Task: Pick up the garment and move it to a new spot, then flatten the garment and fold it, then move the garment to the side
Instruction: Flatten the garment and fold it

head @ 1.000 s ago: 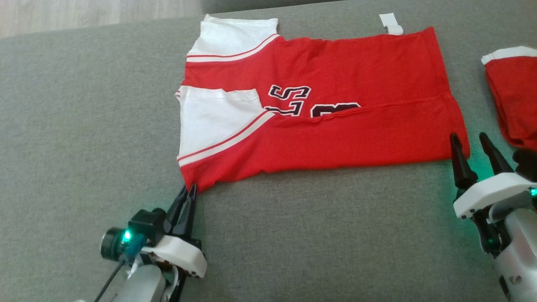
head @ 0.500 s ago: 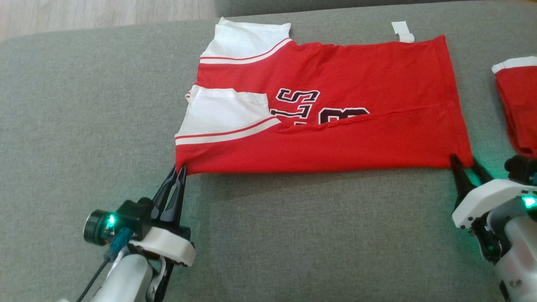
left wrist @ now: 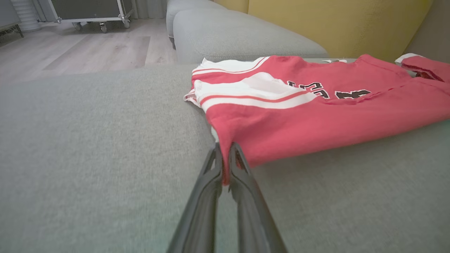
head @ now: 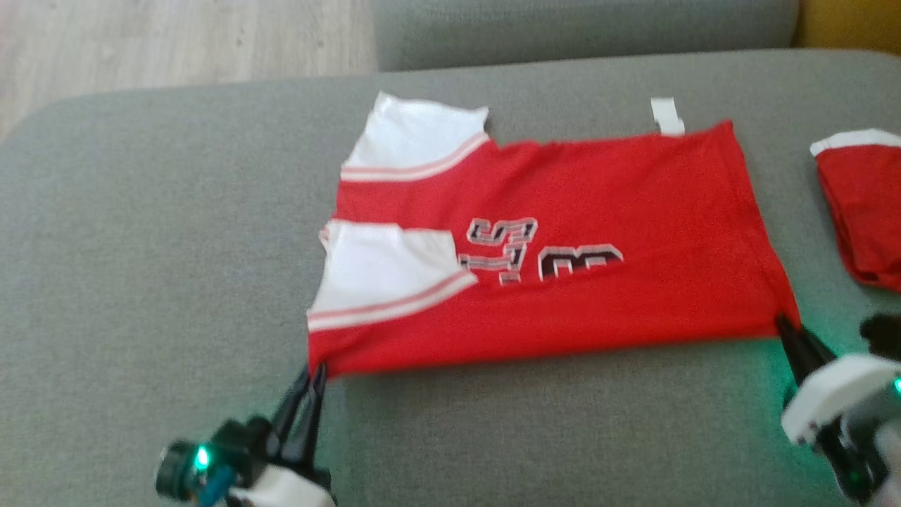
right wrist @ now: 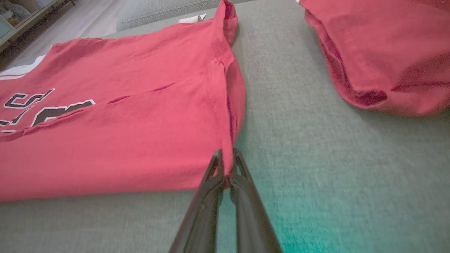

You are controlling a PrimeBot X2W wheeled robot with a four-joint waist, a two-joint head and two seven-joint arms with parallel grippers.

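Observation:
The garment (head: 563,232), a red jersey with white sleeves and dark lettering, lies folded lengthwise on the grey cushion (head: 176,246). My left gripper (head: 313,370) is shut on its near left corner; the left wrist view shows red cloth (left wrist: 316,116) pinched between the fingers (left wrist: 225,154). My right gripper (head: 785,325) is shut on the near right hem corner, and in the right wrist view the fold's edge (right wrist: 228,116) runs into the closed fingertips (right wrist: 226,158). The near edge stretches over the cushion between both grips.
A second red garment with a white band (head: 862,204) lies at the right, close to my right gripper (right wrist: 379,52). A small white tag (head: 666,115) sits behind the jersey. Wooden floor (head: 176,42) and another grey cushion (head: 584,28) lie beyond.
My right gripper closed on the jersey's near right corner. The near flap has been pulled toward me, showing more lettering. The head camera has tilted, shifting the whole picture down.

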